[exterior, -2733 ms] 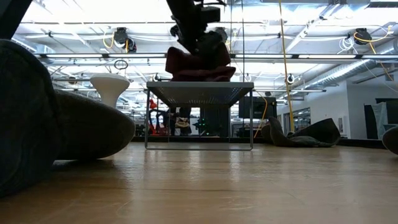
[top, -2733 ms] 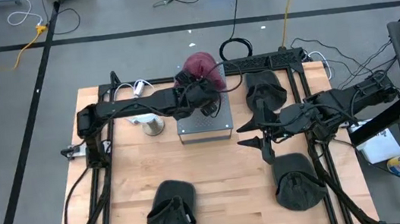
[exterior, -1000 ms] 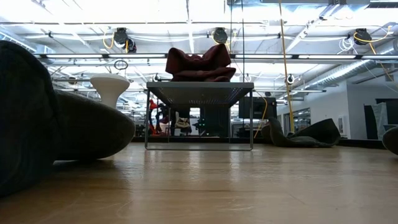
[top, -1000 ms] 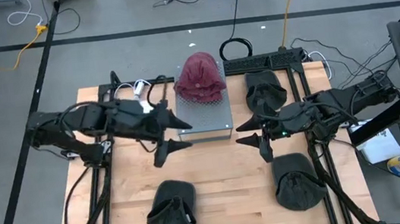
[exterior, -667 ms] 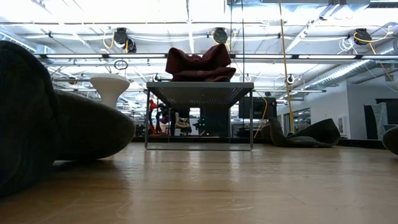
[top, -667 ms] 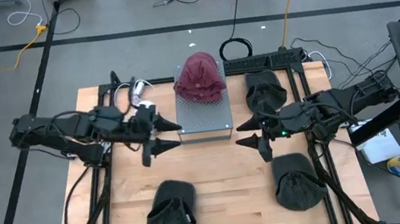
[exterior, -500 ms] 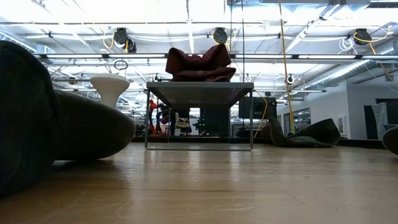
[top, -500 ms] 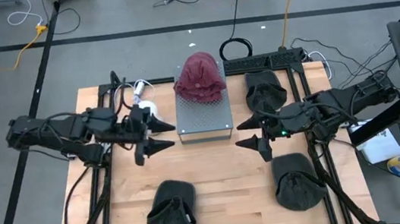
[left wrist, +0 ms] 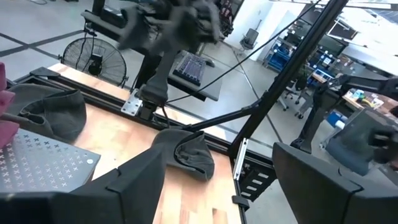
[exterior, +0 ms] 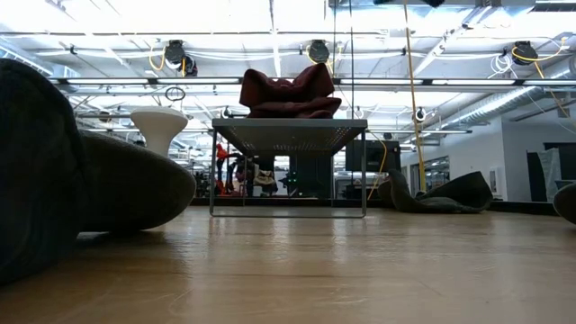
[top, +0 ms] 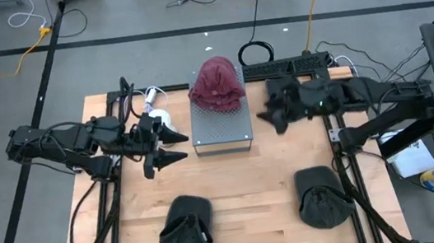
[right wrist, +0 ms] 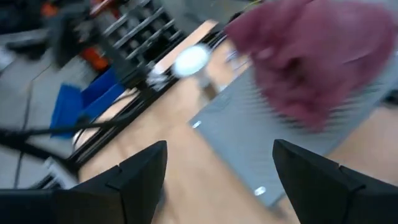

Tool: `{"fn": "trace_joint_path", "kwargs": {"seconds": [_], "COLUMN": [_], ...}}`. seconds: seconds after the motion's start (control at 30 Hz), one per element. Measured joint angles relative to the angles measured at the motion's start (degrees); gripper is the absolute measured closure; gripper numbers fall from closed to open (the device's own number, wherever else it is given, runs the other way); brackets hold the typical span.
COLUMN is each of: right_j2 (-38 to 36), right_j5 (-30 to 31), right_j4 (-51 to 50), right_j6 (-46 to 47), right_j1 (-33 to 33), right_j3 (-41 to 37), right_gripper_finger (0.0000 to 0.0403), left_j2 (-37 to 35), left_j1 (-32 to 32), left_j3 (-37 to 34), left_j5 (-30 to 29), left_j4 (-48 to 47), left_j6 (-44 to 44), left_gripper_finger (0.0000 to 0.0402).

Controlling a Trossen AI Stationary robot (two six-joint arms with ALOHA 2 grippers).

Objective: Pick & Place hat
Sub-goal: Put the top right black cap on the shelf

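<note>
Right wrist view is blurred; right arm partly hides the dark hat (top: 281, 90) at far right. Maroon hat (top: 216, 85) sits on the far part of the grey perforated stand (top: 220, 133), nothing touching it. Left gripper (top: 167, 144) has backed off to the stand's left, fingers spread, empty, bare wood near it. Right gripper (top: 268, 115) has swung from mid-table to the stand's far-right edge, over the dark hat, fingers apart. Two more dark hats (top: 186, 225) (top: 320, 197) lie at the near edge.

Red hat (right wrist: 317, 62) blurred, cut off in right wrist view
</note>
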Motion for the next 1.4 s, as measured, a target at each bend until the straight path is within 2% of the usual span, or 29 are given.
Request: {"fn": "trace_joint_path", "kwargs": {"seconds": [0.47,0.67,0.87,1.07,1.4], "right_j2": [-2.76,-2.77,-2.51,1.03,12.79], "right_j5": [-0.03,0.04,0.14,-0.04,-1.8], "right_j4": [-7.24,-7.75,-7.68,-12.78,-15.53], "right_j6": [-5.68,-9.22,-12.01,-13.56,-16.38], "right_j1": [-26.87,-38.55,-48.51,-54.64,-58.55], "right_j3": [0.0,0.0,0.0,0.0,-0.02], "right_gripper_finger": [0.0119,0.0119,0.0119,0.0119,0.0119], "left_j2": [0.02,0.02,0.02,0.02,0.02], "left_j1": [0.11,0.53,1.6,2.1,2.1], "left_j3": [0.0,0.0,0.0,0.0,0.0], "left_j5": [0.0,0.0,0.0,0.03,0.11], "left_j4": [0.01,-0.02,-0.04,-0.05,-0.04], "left_j6": [-0.22,-0.19,-0.18,1.06,2.58], "left_gripper_finger": [0.0116,0.0111,0.0121,0.0126,0.0108]}}
